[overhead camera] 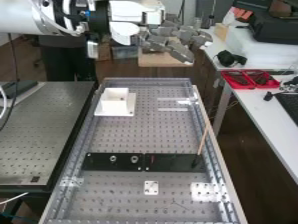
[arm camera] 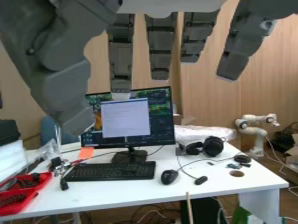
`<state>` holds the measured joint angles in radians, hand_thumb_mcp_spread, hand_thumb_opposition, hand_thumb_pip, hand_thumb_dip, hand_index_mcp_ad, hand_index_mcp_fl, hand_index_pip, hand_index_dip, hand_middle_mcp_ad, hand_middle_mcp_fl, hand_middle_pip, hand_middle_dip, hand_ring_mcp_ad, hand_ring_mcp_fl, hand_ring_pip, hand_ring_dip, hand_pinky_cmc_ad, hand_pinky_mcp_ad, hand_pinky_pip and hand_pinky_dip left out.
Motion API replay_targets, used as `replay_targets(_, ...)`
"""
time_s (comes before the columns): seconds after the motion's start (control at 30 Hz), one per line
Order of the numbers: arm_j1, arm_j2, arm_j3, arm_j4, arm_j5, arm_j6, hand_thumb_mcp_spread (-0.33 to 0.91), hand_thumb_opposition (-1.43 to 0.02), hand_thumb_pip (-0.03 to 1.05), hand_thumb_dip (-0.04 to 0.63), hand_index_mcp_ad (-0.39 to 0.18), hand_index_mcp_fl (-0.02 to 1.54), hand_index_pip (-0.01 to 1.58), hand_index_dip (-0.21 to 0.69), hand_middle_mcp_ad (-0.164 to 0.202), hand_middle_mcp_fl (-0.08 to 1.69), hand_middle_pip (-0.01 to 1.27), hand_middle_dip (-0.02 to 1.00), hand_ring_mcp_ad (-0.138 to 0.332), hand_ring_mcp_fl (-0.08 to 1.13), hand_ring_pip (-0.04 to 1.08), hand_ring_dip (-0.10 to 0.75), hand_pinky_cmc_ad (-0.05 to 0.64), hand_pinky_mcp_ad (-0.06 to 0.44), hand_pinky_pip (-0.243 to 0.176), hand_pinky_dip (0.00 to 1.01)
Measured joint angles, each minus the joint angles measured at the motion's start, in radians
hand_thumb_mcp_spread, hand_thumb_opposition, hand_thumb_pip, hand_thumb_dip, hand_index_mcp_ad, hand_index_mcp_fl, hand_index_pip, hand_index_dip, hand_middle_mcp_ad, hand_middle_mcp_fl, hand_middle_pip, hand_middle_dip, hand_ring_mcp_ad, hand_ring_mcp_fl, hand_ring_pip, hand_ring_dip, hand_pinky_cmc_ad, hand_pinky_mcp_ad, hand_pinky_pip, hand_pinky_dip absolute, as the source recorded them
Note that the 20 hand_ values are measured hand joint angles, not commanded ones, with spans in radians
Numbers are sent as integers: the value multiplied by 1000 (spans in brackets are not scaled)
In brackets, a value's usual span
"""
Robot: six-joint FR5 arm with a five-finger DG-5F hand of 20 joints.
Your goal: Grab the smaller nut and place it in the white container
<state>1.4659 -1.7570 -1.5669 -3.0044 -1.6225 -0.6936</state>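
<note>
The hand (overhead camera: 159, 42) is above and beyond the bench's far end in the high view, well away from the flat black bar (overhead camera: 174, 162). Its dark grey fingers extend fairly straight, holding nothing; in the wrist view the hand (arm camera: 159, 47) has its fingers spread apart. A white container (overhead camera: 116, 107) with a square upright part stands near the far left of the perforated bench. On the bar, the larger nut (overhead camera: 113, 158) and the smaller nut stand apart from each other.
A thin wooden stick (overhead camera: 203, 139) leans at the bar's right end. A small white plate (overhead camera: 151, 188) lies nearer than the bar. To the right, a white desk (overhead camera: 256, 107) carries red trays (overhead camera: 247, 79); the wrist view shows a monitor (arm camera: 130, 120) and keyboard (arm camera: 110, 171).
</note>
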Motion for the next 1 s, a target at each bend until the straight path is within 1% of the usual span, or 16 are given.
replay_targets(0.53, -13, 32, -33, 14, -19, -1, 288, -789, 731, 222, -122, 52, 810, 98, 86, 183, 117, 251, 113, -2, 99, 131, 328, 297, 0, 328)
replay_targets(0.67, -14, 44, -43, 8, -30, -3, 284, -789, 731, 222, -119, 54, 705, 98, 86, 183, 117, 251, 117, -2, 99, 127, 328, 297, 0, 328)
replay_targets(0.73, -15, 47, -46, 2, -35, -1, 288, -789, 731, 222, -113, 86, 665, 106, 82, 183, 117, 251, 113, -2, 99, 127, 328, 297, 0, 328)
replay_targets(0.87, -17, 61, -56, -14, -52, 1, 288, -789, 731, 222, -113, 94, 527, 106, 82, 180, 117, 251, 117, -2, 101, 127, 326, 297, 0, 328)
replay_targets(1.0, -21, 77, -73, -19, -63, 6, 288, -789, 731, 222, -113, 124, 417, 131, 82, 183, 117, 251, 117, -2, 99, 127, 326, 297, 0, 328)
